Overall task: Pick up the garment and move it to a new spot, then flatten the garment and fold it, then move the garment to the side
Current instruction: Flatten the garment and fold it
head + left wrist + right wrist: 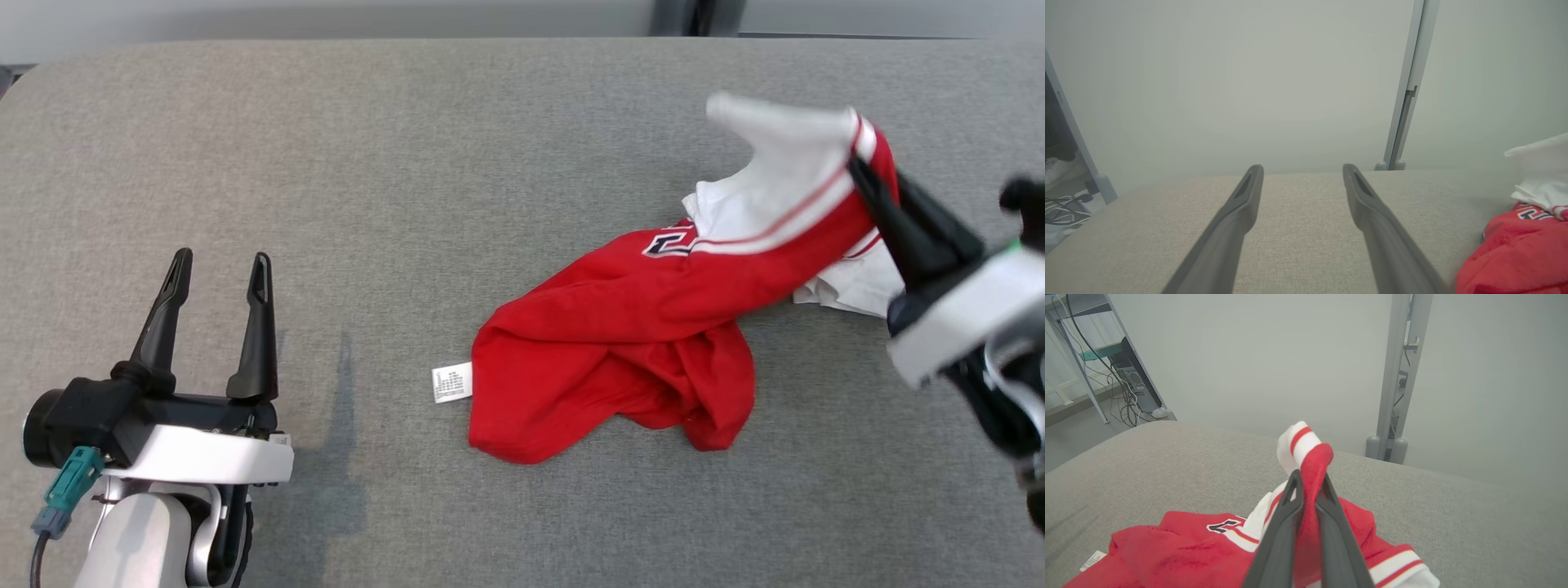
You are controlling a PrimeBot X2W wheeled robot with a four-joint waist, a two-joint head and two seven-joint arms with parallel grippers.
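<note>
Right gripper (859, 170) fingers clamped on the garment (637, 327) at its striped edge. One end is held up while the tail still lies on the desk (326, 163); left gripper (219, 268) hovers, fingers apart.

My right gripper (1310, 479) is clamped tight on a red fold of the garment (1180, 551), with the white-and-red striped cuff sticking up past the fingertips. The rest lies bunched on the grey padded surface (1453, 506), well short of its far edge. A white label (1092, 560) pokes out beside the red cloth. I see a grey post (1392, 375) behind the far edge and cables (1126, 396) beyond the far corner.
</note>
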